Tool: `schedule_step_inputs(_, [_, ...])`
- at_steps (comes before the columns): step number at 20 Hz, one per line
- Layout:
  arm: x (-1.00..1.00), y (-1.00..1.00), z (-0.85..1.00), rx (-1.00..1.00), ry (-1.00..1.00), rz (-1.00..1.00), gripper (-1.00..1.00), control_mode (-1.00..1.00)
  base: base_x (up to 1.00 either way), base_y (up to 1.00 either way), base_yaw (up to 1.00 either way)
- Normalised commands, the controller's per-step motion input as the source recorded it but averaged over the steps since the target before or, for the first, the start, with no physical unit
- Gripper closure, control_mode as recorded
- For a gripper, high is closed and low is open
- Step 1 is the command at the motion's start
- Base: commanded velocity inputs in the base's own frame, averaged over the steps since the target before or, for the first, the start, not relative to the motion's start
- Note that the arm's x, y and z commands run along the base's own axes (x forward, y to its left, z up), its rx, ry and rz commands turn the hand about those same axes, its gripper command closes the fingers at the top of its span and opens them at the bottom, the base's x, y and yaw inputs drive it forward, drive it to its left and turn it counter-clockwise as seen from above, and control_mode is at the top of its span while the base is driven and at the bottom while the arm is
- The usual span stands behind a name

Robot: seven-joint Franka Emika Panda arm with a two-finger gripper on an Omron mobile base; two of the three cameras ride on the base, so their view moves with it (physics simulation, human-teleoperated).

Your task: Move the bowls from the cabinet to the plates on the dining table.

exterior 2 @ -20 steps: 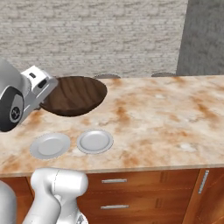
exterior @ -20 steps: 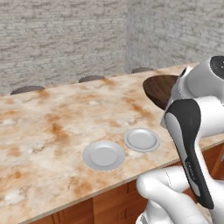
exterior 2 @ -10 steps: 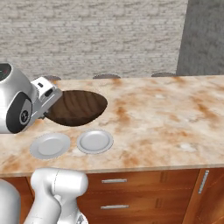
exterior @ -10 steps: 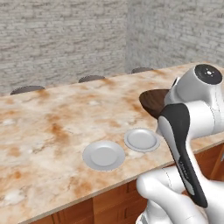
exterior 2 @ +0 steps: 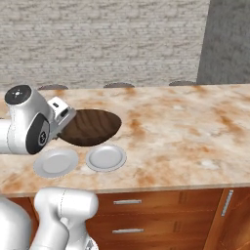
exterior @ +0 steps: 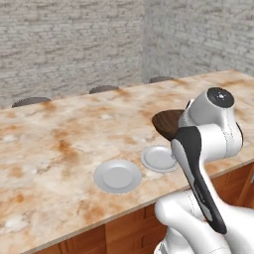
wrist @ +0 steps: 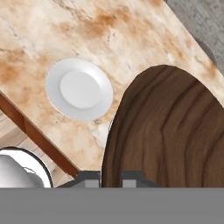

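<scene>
Grey brick walls behind the marbled dining table point(exterior: 59, 149), stool tops along its far edge. Gripper point(wrist: 110, 178) clamped on the rim of the dark brown bowl point(exterior 2: 91, 127), held tilted just above the table, over the right white plate point(exterior 2: 106, 157). Left white plate point(exterior 2: 55, 162) at 9 o'clock of that one, bare, just beside it.

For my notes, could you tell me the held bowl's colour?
Dark brown wood grain; the bowl shows best in the hand view.
</scene>
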Motion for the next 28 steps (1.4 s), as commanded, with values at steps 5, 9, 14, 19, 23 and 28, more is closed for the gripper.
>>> schedule_step_inputs(5, [0.33, 0.0, -0.48, -0.03, 0.0, 0.04, 1.0, -1.0, 0.0, 0.0, 0.0])
schedule_step_inputs(9, [0.36, 0.0, -0.5, -0.04, 0.0, 0.04, 1.0, -1.0, 0.0, 0.0, 0.0])
schedule_step_inputs(14, [0.44, 0.03, -0.43, -0.03, 0.06, 0.03, 1.0, -1.0, 0.0, 0.0, 0.0])
schedule_step_inputs(19, [0.43, 0.05, -0.37, -0.02, 0.07, 0.02, 1.0, -1.0, 0.0, 0.0, 0.0])
schedule_step_inputs(23, [0.46, 0.08, -0.33, -0.01, 0.13, 0.01, 1.0, -1.0, 0.0, 0.0, 0.0])
schedule_step_inputs(28, [0.39, 0.04, -0.35, -0.01, 0.09, 0.0, 1.0, -1.0, 0.0, 0.0, 0.0])
